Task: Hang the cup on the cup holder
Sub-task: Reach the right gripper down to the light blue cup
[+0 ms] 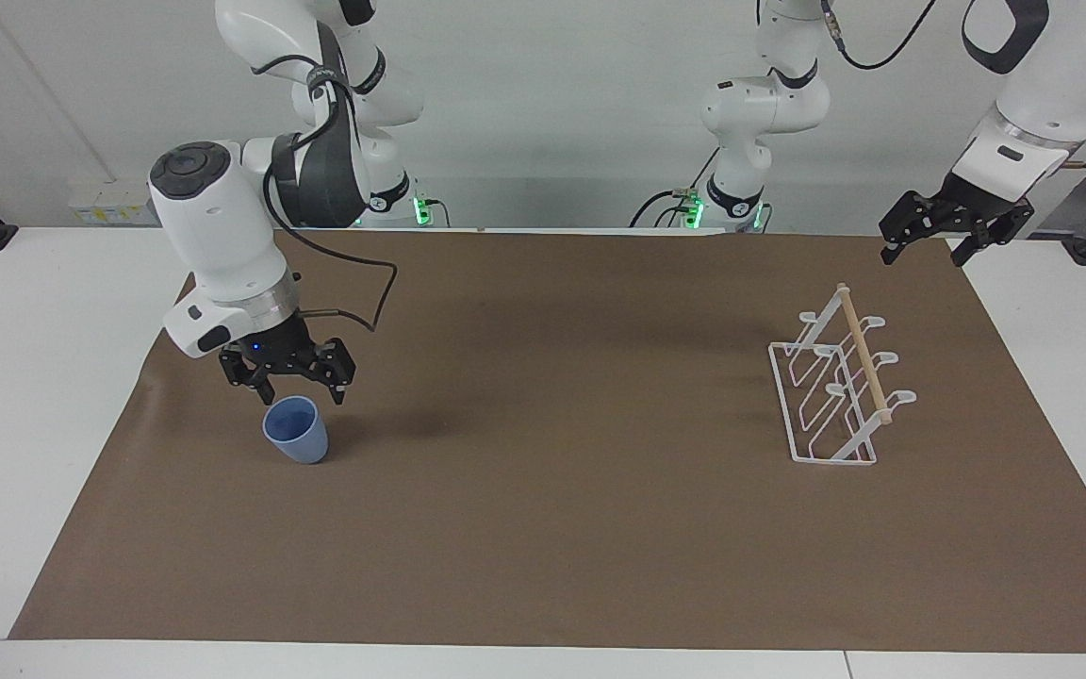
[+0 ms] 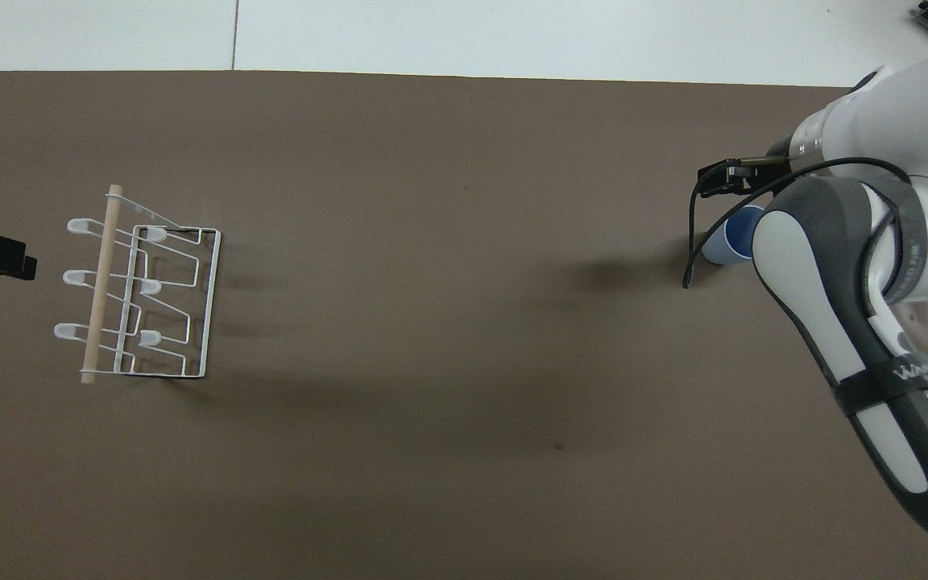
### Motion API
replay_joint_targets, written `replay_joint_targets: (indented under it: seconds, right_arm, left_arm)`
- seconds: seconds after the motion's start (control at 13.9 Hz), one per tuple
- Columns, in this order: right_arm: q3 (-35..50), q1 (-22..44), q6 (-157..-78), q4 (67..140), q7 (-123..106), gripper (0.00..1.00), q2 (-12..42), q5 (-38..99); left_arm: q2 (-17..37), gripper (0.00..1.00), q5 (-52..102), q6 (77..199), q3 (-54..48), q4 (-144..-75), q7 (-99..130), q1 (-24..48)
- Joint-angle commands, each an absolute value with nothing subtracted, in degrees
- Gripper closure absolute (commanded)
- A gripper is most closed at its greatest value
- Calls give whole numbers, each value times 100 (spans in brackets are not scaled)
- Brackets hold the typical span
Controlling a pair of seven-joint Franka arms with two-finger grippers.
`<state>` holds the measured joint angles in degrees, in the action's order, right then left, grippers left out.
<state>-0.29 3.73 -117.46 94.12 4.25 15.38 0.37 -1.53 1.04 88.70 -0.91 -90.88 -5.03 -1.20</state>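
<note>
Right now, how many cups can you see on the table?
1. The cup stands upright on the brown mat at the right arm's end, under the open right gripper. None hang on the cup holder.

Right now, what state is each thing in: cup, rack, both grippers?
cup: upright on the brown mat, mouth up, empty, not gripped.
cup holder: standing on the mat, no cup on its prongs.
right gripper: open, well above the cup's rim.
left gripper: open, waiting above the mat's edge.
</note>
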Motion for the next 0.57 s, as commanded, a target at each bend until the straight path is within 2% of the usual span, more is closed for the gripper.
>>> replay_joint_targets:
  seconds: [0.0,0.5]
  right_arm:
    - [-18,352,-12215,10044,466,0,1398,114]
    - [-18,273,-13086,10810,220,0,1415,114]
  left_arm:
    - [-264,0,9,8815,-123,-9158,-501,-176]
    - [-264,0,9,8815,-123,-9158,-501,-176]
